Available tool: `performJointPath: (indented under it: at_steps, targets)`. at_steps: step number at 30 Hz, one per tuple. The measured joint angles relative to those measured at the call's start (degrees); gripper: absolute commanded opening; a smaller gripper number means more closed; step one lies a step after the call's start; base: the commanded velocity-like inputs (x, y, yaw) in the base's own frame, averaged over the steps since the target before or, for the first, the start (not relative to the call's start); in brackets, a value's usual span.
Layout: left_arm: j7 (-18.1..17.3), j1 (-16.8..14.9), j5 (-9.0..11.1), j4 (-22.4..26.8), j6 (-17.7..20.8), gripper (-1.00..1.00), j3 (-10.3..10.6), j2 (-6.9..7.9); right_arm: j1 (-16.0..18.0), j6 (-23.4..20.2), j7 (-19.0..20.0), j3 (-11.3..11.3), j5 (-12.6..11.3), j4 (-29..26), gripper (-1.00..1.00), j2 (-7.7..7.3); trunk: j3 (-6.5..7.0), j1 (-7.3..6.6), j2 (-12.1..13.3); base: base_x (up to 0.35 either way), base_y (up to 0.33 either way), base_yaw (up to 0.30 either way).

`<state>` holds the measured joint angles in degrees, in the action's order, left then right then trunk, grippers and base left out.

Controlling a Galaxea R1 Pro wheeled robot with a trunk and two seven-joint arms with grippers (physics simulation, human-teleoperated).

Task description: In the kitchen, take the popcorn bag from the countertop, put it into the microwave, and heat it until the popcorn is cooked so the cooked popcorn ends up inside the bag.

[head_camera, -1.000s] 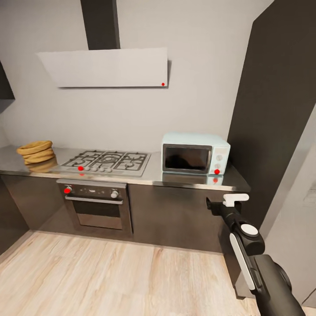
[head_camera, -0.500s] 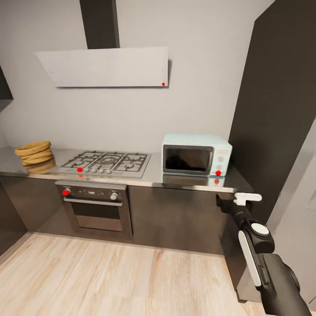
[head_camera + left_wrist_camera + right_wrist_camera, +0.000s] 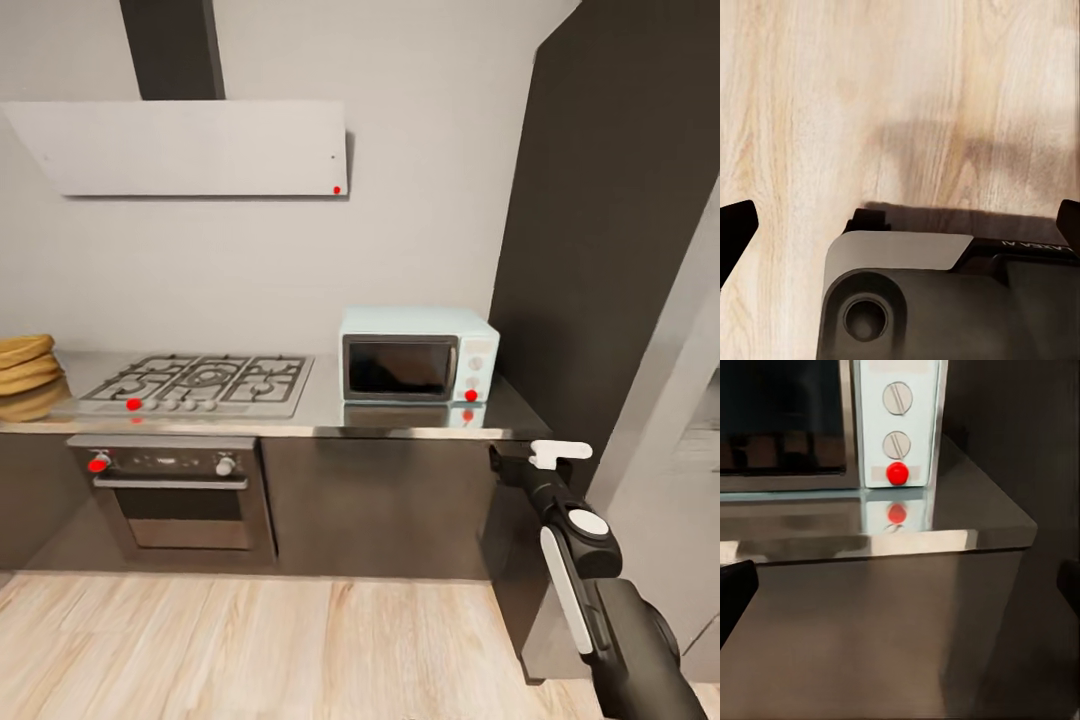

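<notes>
Microwave [image 3: 418, 355]: centre frame on countertop [image 3: 400, 418], door closed. Popcorn bag: not located. Right gripper [image 3: 535, 462]: lower right, raised toward counter edge, fingers wide apart, empty. Left gripper: empty, spread over floor

Pale-blue microwave [image 3: 418, 354] (red btn), glossy grey countertop [image 3: 400, 420], light wood-grain floor [image 3: 250, 650].

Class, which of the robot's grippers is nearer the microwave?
Right. The right gripper hovers just below the countertop edge beside the microwave; the left gripper points down at the wooden floor.
</notes>
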<state>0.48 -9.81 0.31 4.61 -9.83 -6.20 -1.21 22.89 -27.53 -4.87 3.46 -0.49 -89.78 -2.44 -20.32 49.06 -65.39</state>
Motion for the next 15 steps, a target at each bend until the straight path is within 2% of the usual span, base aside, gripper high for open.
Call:
performJointPath:
  at_steps: [5, 8, 13, 15]
  targets:
    - [0.0, 0.0, 0.0, 0.0, 0.0, 1.0, 0.0, 0.0, 0.0, 0.0, 0.0, -2.4, 0.0, 0.1, 1.0, 0.0, 0.0, 0.0, 0.0, 0.0, 0.0, -0.288]
    - [0.0, 0.0, 0.0, 0.0, 0.0, 1.0, 0.0, 0.0, -0.1, 0.0, -0.1, -3.8, 0.0, 0.1, 1.0, 0.03, 0.0, 0.0, 0.0, 0.0, 0.0, -0.061]
    - [0.0, 0.0, 0.0, 0.0, 0.0, 1.0, 0.0, 0.06, -0.2, 0.0, -0.1, -4.1, 0.0, 0.1, 1.0, 0.25, 0.0, 0.0, 0.0, 0.004, 0.011, -0.009]
    - [0.0, 0.0, 0.0, 0.0, 0.0, 1.0, 0.0, 0.13, -0.3, 0.0, -0.1, -4.1, 0.0, 0.1, 1.0, 0.26, 0.0, 0.0, 0.0, 0.068, 0.172, -0.001]
